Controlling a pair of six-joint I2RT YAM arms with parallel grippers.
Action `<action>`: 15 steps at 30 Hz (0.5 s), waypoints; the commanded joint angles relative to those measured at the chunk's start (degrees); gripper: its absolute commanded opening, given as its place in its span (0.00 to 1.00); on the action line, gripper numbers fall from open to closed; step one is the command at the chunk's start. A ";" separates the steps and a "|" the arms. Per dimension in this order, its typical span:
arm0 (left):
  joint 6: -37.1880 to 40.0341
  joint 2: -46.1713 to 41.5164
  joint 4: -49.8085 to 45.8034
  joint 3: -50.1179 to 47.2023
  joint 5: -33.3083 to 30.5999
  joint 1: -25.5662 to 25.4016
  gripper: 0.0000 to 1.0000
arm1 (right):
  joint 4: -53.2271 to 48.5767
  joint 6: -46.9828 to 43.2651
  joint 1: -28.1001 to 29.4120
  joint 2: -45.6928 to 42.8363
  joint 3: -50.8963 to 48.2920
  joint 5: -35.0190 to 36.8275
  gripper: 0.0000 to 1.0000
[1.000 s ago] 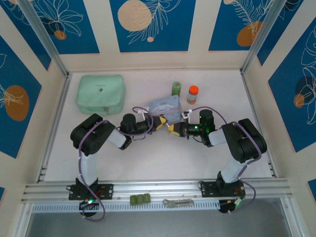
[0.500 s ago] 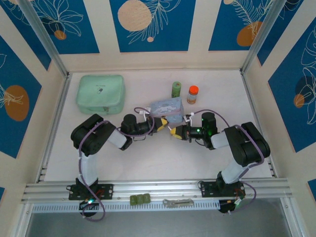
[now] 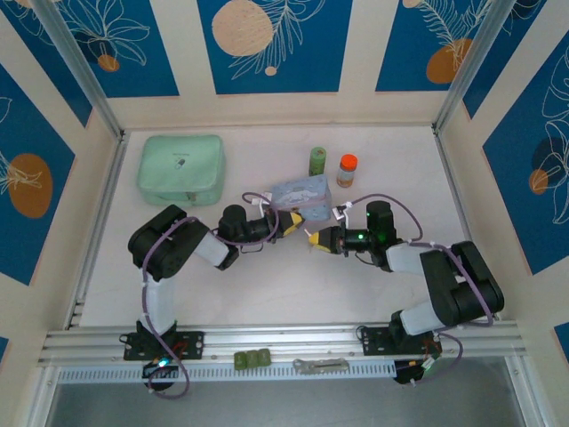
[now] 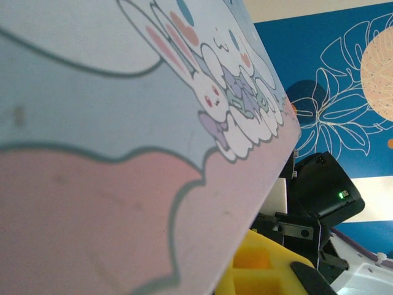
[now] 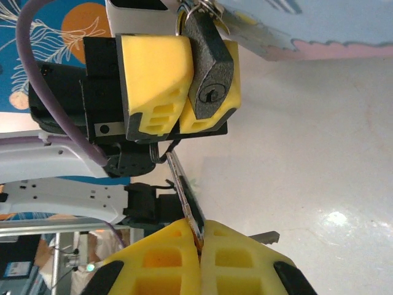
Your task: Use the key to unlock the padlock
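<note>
The right gripper (image 5: 199, 236) is pinching the key (image 5: 183, 184) at one end, its blade pointing toward the padlock (image 5: 209, 61) but apart from it, probably to line it up with the keyhole. The left gripper (image 5: 184, 110) is clamping the padlock's body just beside the pale blue tin (image 5: 264, 31), keyhole facing the key, likely to steady it. Since a second ago, the right arm's elbow is swinging outward and nearer its base.

Tin (image 3: 300, 189) by the padlock (image 5: 210, 67) blocks beyond; nearer table (image 3: 284, 285) open.
</note>
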 commanded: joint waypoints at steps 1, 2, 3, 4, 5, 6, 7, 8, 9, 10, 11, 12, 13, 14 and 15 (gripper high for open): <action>0.25 -0.03 4.43 1.00 1.43 -0.73 0.00 | -8.28 -5.49 0.63 -1.14 2.29 2.57 0.00; 0.24 -0.12 4.48 0.96 1.34 -0.71 0.00 | -8.26 -5.47 0.62 -0.71 2.40 2.74 0.00; 0.22 -0.24 4.44 0.98 1.43 -0.81 0.00 | -7.77 -5.25 0.62 -0.15 2.42 2.79 0.00; 0.22 -0.20 4.44 0.94 1.52 -0.82 0.00 | -6.87 -4.74 0.62 0.38 2.33 2.79 0.00; 0.22 -0.23 4.44 1.07 1.52 -0.85 0.00 | -5.56 -4.04 0.62 0.91 2.18 2.87 0.00; 0.23 -0.34 4.44 1.07 1.60 -0.91 0.00 | -4.46 -3.48 0.72 1.40 2.23 2.96 0.00; 0.22 -0.42 4.44 1.07 1.61 -0.91 0.00 | -3.89 -3.12 0.69 1.76 2.37 3.17 0.00; 0.23 -0.45 4.44 0.99 1.52 -0.97 0.00 | -3.93 -3.06 0.78 2.07 2.63 3.51 0.00; 0.23 -0.52 4.44 0.98 1.53 -0.99 0.00 | -3.92 -3.01 0.90 2.33 2.83 3.73 0.00; 0.28 -0.56 4.44 0.93 1.52 -0.92 0.00 | -3.71 -2.97 0.89 2.52 2.99 3.84 0.00; 0.24 -0.68 4.44 0.90 1.52 -1.07 0.00 | -3.38 -2.90 1.03 2.70 3.12 3.80 0.00; 0.22 -0.69 4.44 0.89 1.56 -1.08 0.00 | -3.22 -2.78 1.10 2.79 3.36 3.71 0.00; 0.23 -0.65 4.44 0.89 1.52 -1.08 0.00 | -3.26 -2.73 1.22 2.80 3.53 3.76 0.00; 0.22 -0.63 4.44 0.90 1.47 -1.08 0.00 | -3.26 -2.74 1.34 2.80 3.65 3.76 0.00; 0.29 -0.63 4.44 0.89 1.43 -1.08 0.00 | -3.16 -2.74 1.41 2.80 3.73 3.84 0.00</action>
